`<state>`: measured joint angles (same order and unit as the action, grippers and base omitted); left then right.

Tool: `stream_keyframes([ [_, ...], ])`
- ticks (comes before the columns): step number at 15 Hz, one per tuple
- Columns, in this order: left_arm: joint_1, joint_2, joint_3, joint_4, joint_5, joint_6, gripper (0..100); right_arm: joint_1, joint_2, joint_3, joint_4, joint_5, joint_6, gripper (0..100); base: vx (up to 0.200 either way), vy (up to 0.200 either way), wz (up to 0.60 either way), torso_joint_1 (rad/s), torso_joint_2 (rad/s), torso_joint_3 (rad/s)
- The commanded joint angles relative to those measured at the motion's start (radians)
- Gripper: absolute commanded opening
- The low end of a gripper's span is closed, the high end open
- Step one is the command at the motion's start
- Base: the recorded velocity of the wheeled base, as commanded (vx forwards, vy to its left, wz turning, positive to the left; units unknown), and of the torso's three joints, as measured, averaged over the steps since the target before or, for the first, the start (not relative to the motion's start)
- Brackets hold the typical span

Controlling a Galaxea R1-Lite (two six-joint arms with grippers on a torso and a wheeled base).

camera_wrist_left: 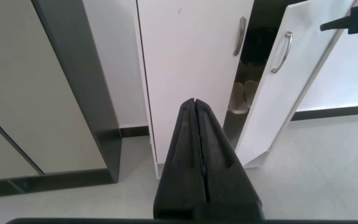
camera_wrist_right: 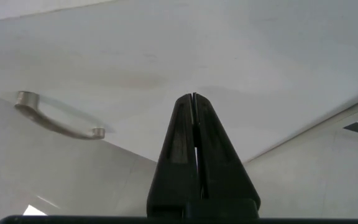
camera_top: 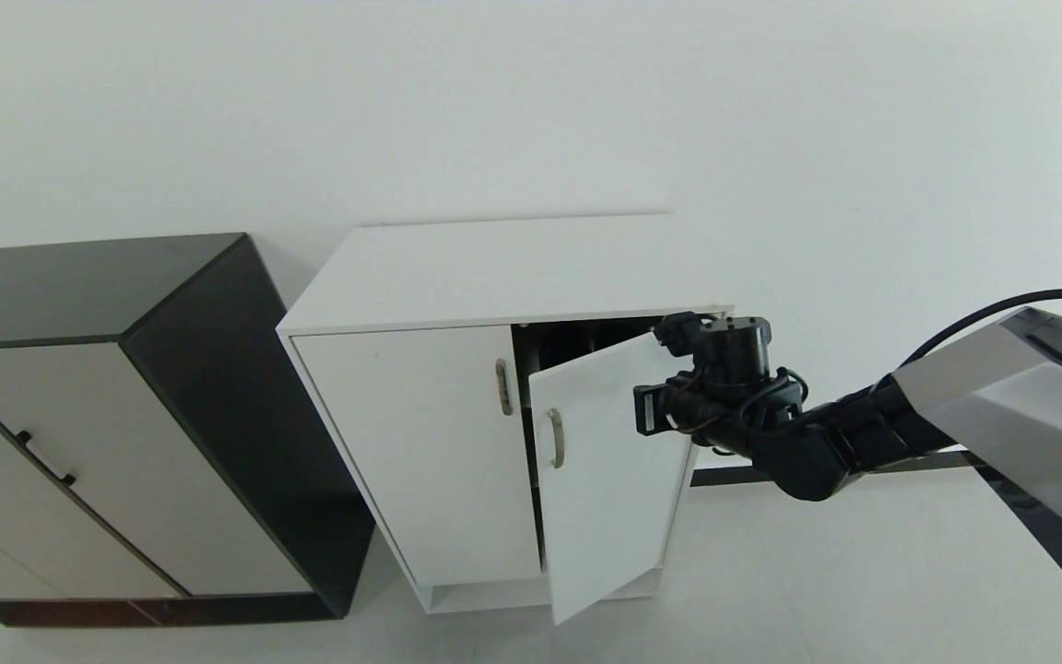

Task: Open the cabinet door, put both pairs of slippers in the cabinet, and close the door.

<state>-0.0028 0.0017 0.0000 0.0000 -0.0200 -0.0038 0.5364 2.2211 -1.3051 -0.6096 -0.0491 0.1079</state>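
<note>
The white cabinet (camera_top: pixel 494 267) stands against the wall, its left door (camera_top: pixel 411 443) shut and its right door (camera_top: pixel 605 480) swung partly out. My right gripper (camera_top: pixel 642 410) is shut, with nothing in it, its tips against the outer face of the right door (camera_wrist_right: pixel 166 56), near its upper hinge-side corner and away from the handle (camera_wrist_right: pixel 58 118). Through the gap, pale slippers (camera_wrist_left: pixel 242 98) lie inside the cabinet. My left gripper (camera_wrist_left: pixel 194 118) is shut and empty, held in front of the cabinet (camera_wrist_left: pixel 185 68) above the floor. The right gripper (camera_wrist_left: pixel 344 23) also shows at the door's edge.
A dark cabinet (camera_top: pixel 107 415) with pale doors stands close to the left of the white one. Bare light floor (camera_top: pixel 844 572) lies in front and to the right. A dark baseboard (camera_top: pixel 734 475) runs along the wall.
</note>
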Motion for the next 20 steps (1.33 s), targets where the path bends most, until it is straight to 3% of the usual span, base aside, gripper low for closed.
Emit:
stream_keyframes([
  [1,0.000,0.001,0.000,0.000,0.000,-0.001,0,-0.009,0.019,-0.008,-0.001,0.000,0.000,0,0.000,0.000,0.00,0.000,0.00,0.000],
  [20,0.000,0.003,0.000,0.000,0.000,-0.001,0,-0.030,0.126,-0.192,0.010,-0.017,-0.005,0,0.000,0.000,0.00,0.000,0.00,0.000],
])
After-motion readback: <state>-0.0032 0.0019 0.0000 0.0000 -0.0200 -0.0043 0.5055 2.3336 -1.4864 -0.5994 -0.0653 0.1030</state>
